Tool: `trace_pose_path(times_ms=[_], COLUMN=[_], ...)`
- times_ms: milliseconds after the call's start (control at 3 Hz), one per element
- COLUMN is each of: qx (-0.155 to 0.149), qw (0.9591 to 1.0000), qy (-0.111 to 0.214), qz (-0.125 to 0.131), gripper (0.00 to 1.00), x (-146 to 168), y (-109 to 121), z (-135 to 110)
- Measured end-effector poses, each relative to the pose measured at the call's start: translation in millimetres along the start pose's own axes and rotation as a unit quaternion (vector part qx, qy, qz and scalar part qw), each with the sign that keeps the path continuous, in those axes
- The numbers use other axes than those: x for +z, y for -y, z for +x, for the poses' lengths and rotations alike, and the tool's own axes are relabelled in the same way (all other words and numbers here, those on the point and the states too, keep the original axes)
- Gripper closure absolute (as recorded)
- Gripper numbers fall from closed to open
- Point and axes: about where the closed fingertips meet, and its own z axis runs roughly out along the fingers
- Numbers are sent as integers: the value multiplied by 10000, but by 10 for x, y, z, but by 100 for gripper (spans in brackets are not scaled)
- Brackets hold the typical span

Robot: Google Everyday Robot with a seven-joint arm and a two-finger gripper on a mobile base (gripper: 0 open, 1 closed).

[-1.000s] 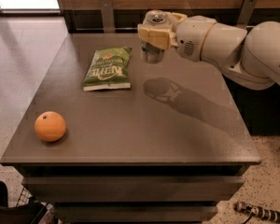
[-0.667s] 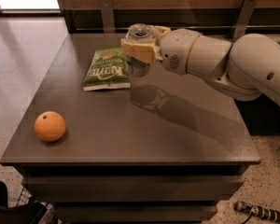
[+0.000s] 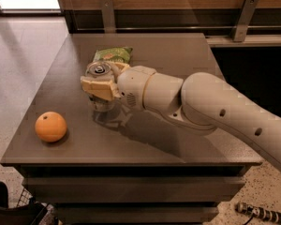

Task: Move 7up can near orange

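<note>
The 7up can (image 3: 99, 71) is a silvery can with a shiny top and pull tab. My gripper (image 3: 99, 89) is shut on it, its tan fingers (image 3: 94, 85) wrapped around the can's body. The can stands upright at or just above the table near the middle left. The orange (image 3: 50, 126) lies on the table's front left part, a short way left and forward of the can. My arm reaches in from the right across the table.
A green chip bag (image 3: 113, 54) lies flat behind the gripper, partly hidden by it. The dark grey table (image 3: 187, 55) ends close in front of the orange. A wooden wall with metal brackets (image 3: 244, 18) runs along the back.
My gripper has carried the can from the table's back right, past the chip bag, leftward and forward and lower, so it is now much closer to the orange.
</note>
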Motion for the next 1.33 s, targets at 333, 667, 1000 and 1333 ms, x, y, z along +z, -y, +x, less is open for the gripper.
trace_pose_path(times_ms=[333,667,1000,1333], qx=[220,266,266,254], qw=[9995,9991,9991,9991], qy=[-239,-327,-327,-329], qz=[5,54,54,36], gripper=[100,97,75,43], x=[177,193,192,204], y=[-422,-512,-512,-533], z=[323,381,364,358])
